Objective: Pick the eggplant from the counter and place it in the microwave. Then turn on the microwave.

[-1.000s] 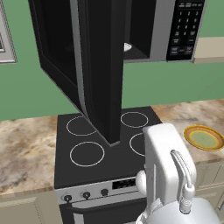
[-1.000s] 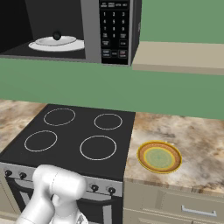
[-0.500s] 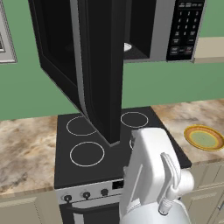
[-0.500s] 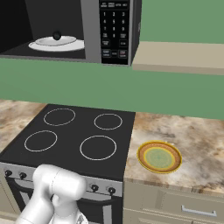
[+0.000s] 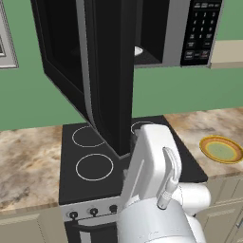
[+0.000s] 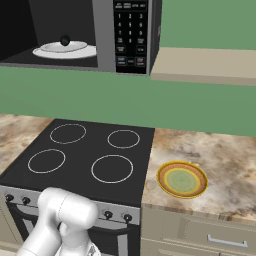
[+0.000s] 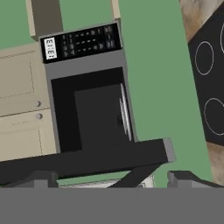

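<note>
Swinging left over the stove [image 5: 114, 161], my arm has shifted; end effector [image 7: 111, 177] fingers spread apart, microwave [image 7: 89, 87] straight ahead, door open, eggplant [image 6: 64, 40] inside on its plate [image 6: 65, 50]

You have the microwave [image 6: 100, 35] above the stove [image 6: 85, 160], its door [image 5: 111, 71] swung open; the plate [image 6: 182, 179] sits on the counter [image 6: 220, 160], right of the stove.

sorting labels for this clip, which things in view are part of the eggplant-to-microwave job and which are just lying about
Part of the job:
- microwave, door swung open
- eggplant, a small dark thing on the white dish inside
- counter
- hand, open

Just lying about:
- yellow-rimmed plate on the counter
- stove
</note>
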Robot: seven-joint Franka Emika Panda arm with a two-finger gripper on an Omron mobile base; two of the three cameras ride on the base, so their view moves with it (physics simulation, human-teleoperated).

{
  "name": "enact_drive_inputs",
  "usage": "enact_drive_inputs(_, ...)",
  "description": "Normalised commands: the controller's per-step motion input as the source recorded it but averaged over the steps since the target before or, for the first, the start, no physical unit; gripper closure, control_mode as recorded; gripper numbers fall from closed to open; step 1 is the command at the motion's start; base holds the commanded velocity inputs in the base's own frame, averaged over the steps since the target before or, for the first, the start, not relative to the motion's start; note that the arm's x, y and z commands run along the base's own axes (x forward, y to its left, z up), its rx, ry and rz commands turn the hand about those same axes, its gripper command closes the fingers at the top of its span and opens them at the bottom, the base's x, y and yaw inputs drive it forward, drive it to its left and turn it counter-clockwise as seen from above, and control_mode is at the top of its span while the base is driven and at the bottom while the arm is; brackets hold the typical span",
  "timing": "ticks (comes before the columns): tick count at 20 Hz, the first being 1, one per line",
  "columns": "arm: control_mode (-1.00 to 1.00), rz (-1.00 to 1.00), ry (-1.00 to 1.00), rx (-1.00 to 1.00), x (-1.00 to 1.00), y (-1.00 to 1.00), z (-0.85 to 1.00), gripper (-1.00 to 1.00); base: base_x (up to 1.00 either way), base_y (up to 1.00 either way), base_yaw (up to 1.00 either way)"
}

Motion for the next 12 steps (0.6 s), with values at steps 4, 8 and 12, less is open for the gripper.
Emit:
enact_drive_inputs(4,-1.0,0.01,0.0,0.1,0.08,0.24,-0.01,-1.0,0.0,0.0,0.0)
enact_drive_inputs(8,-1.0,0.0,0.0,0.01,0.02,0.33,-0.03,-1.0,0.0,0.0,0.0)
enact_drive_inputs(12,-1.0,0.0,0.0,0.0,0.0,0.28,-0.02,-1.0,0.0,0.0,0.0)
